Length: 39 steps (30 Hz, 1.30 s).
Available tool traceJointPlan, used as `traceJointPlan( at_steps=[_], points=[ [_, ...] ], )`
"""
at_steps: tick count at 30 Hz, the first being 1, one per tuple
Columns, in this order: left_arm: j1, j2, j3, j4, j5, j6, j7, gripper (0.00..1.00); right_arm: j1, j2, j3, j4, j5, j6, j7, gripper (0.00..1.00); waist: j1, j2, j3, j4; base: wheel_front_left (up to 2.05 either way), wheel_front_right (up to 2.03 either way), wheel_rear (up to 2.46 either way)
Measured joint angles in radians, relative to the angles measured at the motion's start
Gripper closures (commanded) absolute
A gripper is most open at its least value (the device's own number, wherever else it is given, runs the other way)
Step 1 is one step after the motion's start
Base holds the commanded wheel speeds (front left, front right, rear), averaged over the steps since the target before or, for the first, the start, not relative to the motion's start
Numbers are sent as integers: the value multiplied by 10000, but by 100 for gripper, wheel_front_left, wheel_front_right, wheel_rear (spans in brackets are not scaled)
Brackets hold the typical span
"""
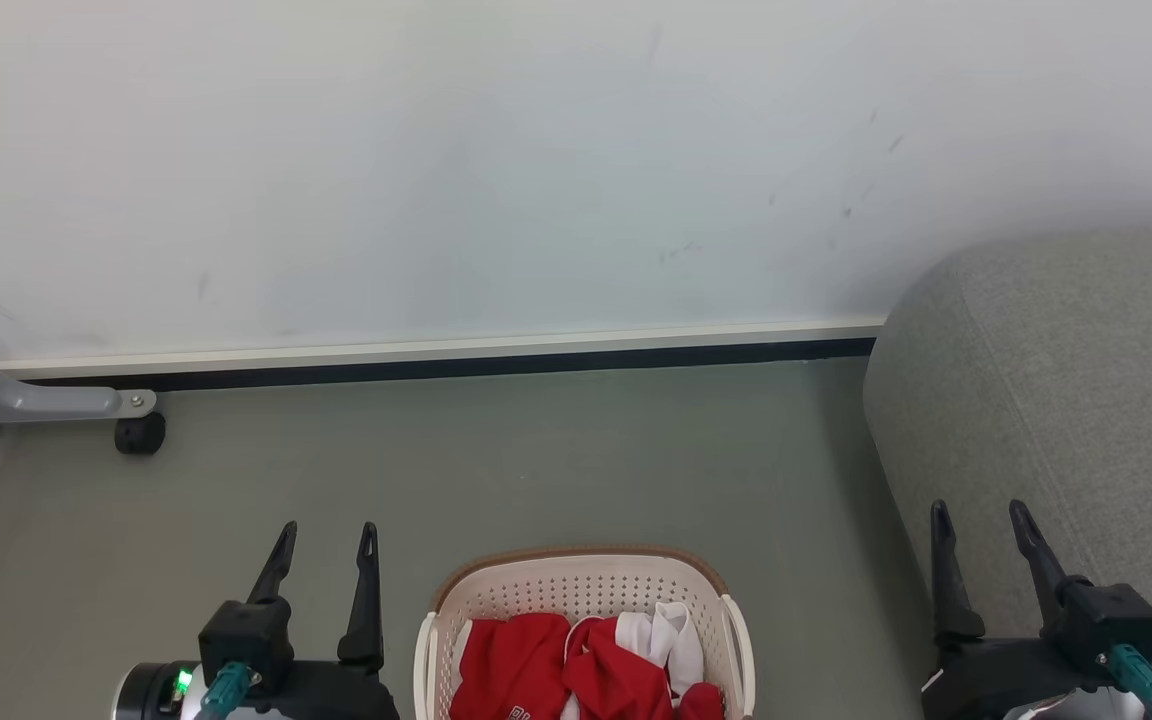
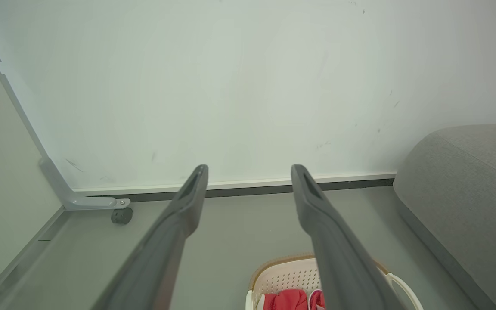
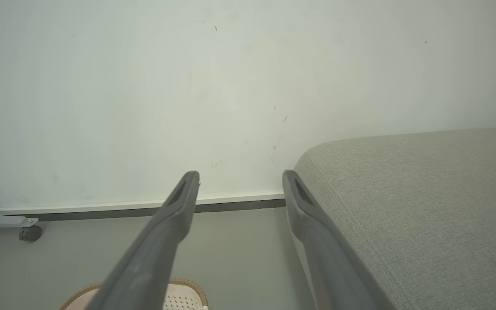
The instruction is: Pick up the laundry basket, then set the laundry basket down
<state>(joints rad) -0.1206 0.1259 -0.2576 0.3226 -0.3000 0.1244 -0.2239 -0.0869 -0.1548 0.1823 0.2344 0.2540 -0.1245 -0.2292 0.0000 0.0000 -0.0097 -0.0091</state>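
Cream-white perforated plastic, rounded and edged with a brown woven-look rim, the laundry basket [image 1: 576,590] sits on the smooth grey-green floor [image 1: 536,460] at the bottom centre of the head view, with crumpled red and white clothes [image 1: 576,670] inside. The dark two-fingered left claw [image 1: 328,527] at lower left and the right claw [image 1: 977,507] at lower right stand either side, each spread wide and empty, probably lined up for the white side handles [image 1: 423,655]. A grey woven-fabric sofa [image 1: 1066,400] bulges at the right edge.

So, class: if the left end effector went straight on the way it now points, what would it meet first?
Probably the wall near its skirting; the left end effector points over bare floor, with the laundry basket off to its right. Depth is unclear.
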Motion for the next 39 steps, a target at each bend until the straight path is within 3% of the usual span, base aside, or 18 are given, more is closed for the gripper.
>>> traceJointPlan(
  at_steps=[28,39],
  points=[
    [86,2,19,-140,42,0,376,0,168,0,-33,-125,-113,0,359,0,0,1,29,-45,0,0,0],
    [219,0,2,-414,73,0,506,0,206,-17,-67,-403,-140,0,523,0,0,0,547,-70,0,0,0]
  ],
)
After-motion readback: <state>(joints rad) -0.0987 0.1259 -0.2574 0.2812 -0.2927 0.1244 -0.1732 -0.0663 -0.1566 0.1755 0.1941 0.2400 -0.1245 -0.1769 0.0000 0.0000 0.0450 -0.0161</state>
